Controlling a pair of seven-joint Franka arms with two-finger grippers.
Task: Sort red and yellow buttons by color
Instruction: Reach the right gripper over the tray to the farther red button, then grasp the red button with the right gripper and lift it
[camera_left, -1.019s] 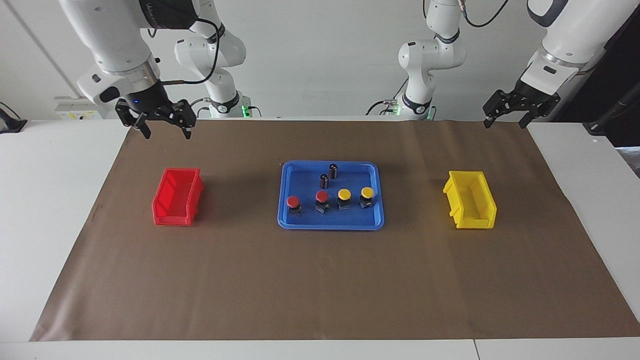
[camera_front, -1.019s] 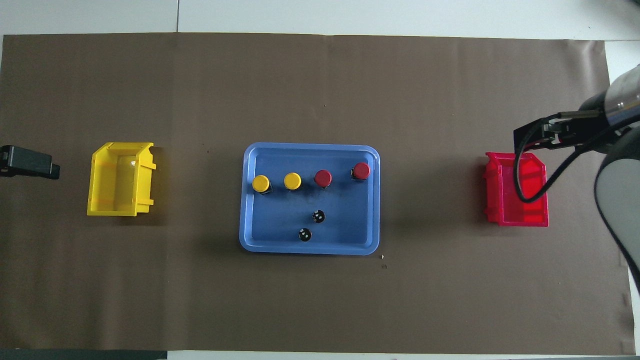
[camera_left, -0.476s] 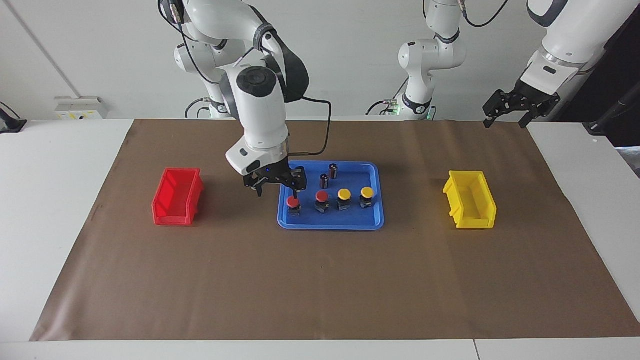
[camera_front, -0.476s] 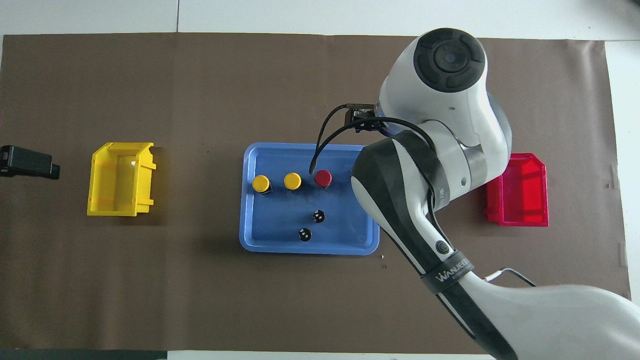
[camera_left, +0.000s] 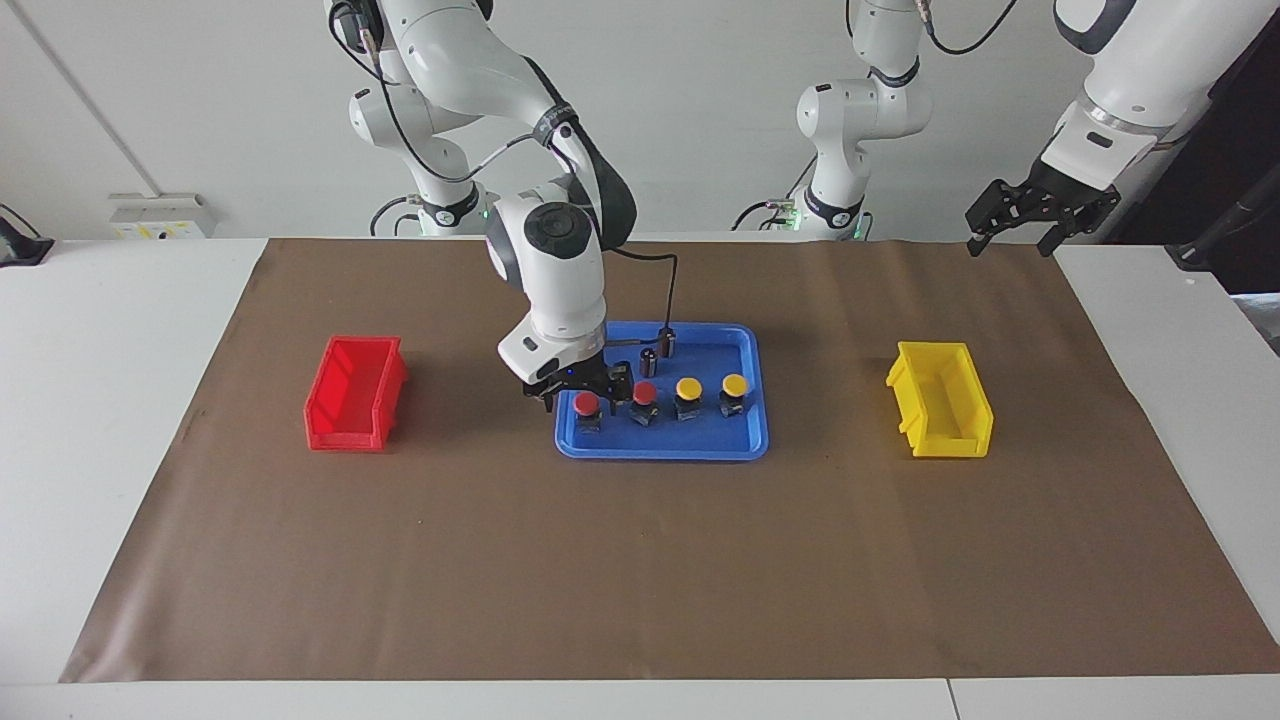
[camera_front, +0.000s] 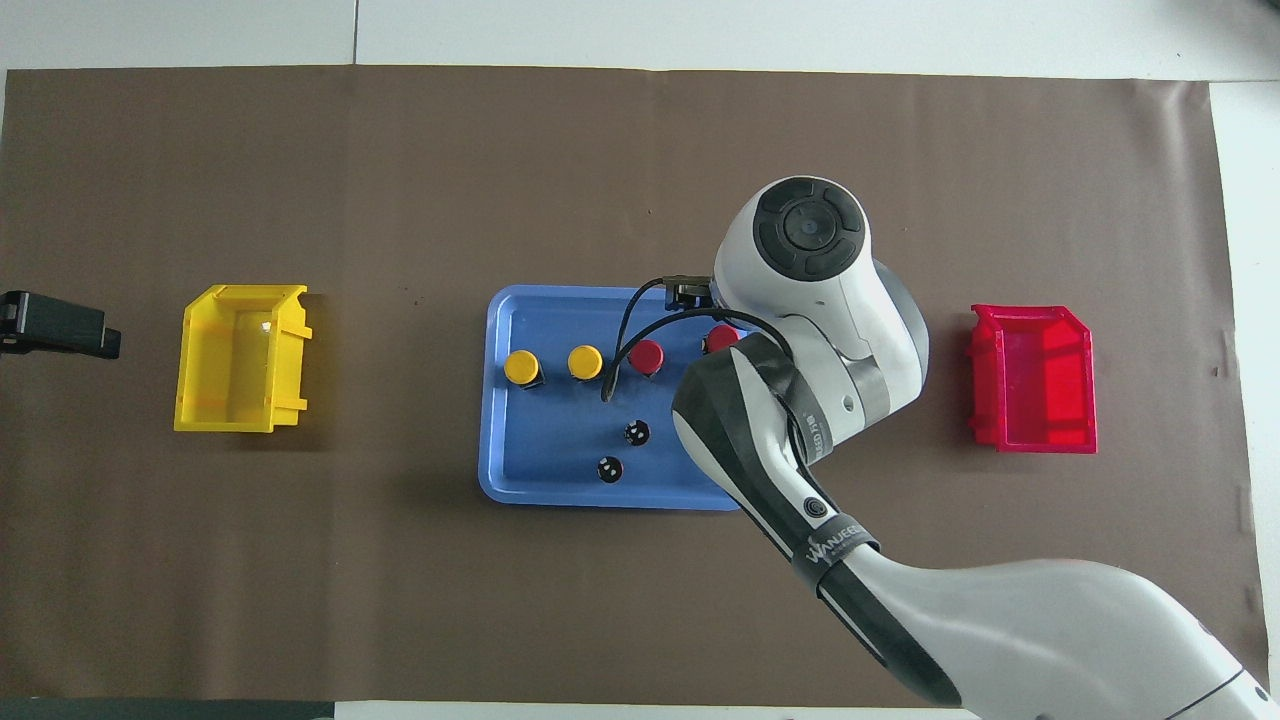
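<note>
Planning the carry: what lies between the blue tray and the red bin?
Only bare brown paper lies between the blue plastic tray and the red plastic bin, facing view.

White arms (camera_left: 545, 260), black joints, black cables (camera_left: 668, 290).

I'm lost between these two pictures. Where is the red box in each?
Facing view: red bin sits toward the picture's left edge, on the brown mat.
Overhead view: the same bin sits toward the right edge.
Shared landmark: the blue tray at the middle of the mat.
</note>
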